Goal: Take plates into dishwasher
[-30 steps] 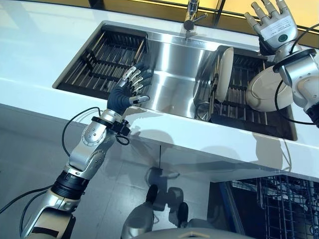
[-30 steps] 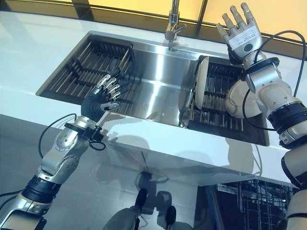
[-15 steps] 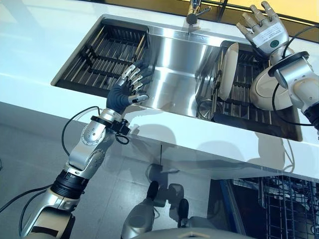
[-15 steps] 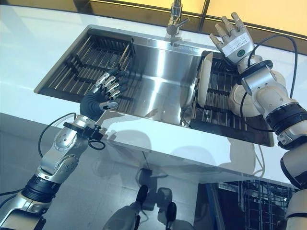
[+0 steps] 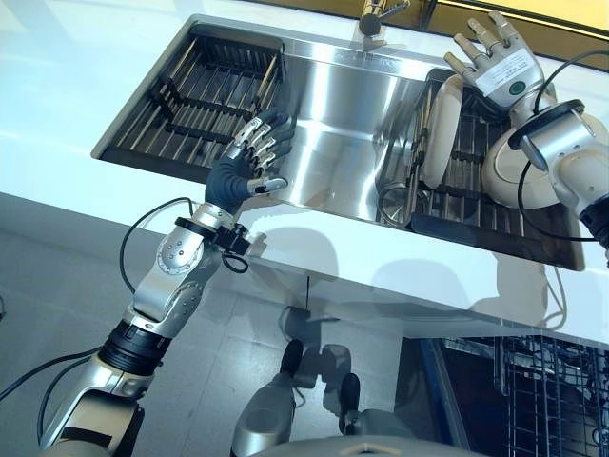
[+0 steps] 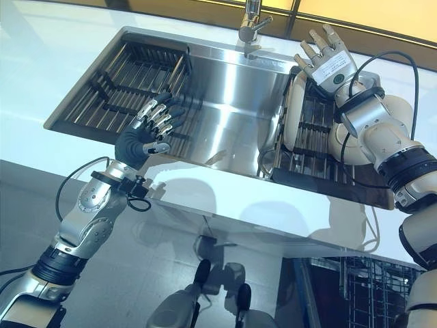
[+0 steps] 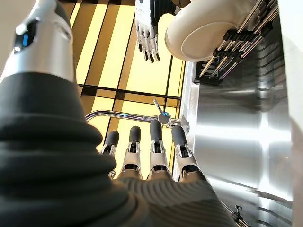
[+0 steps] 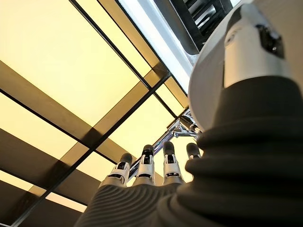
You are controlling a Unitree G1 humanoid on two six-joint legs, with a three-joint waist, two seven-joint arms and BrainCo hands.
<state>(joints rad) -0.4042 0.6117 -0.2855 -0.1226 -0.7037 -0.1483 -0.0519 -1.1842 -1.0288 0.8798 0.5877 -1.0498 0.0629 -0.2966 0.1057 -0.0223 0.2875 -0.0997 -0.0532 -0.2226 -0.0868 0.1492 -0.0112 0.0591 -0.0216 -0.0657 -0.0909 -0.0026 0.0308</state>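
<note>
A cream plate [image 5: 436, 133] stands on edge in the dark rack [image 5: 466, 195] at the right end of the sink. A second cream plate [image 5: 502, 176] leans further right, partly hidden by my right forearm. My right hand [image 5: 495, 59] is open, fingers spread, above the rack's far end, just right of the upright plate's top rim and holding nothing. My left hand [image 5: 249, 162] is open over the sink's left side, beside the left rack [image 5: 200, 95], also holding nothing. The left wrist view shows the upright plate [image 7: 203, 33] and the right hand [image 7: 147, 23] past my straight fingers [image 7: 151, 156].
The steel sink basin [image 5: 333, 143] lies between the two racks, with the faucet [image 5: 376, 17] at its back edge. White countertop [image 5: 57, 76] surrounds the sink. A wire dishwasher rack [image 5: 538, 390] shows below the counter at lower right.
My right hand has come down and leftward, closer to the upright plate's top. The camera has shifted slightly. My left hand has hardly moved.
</note>
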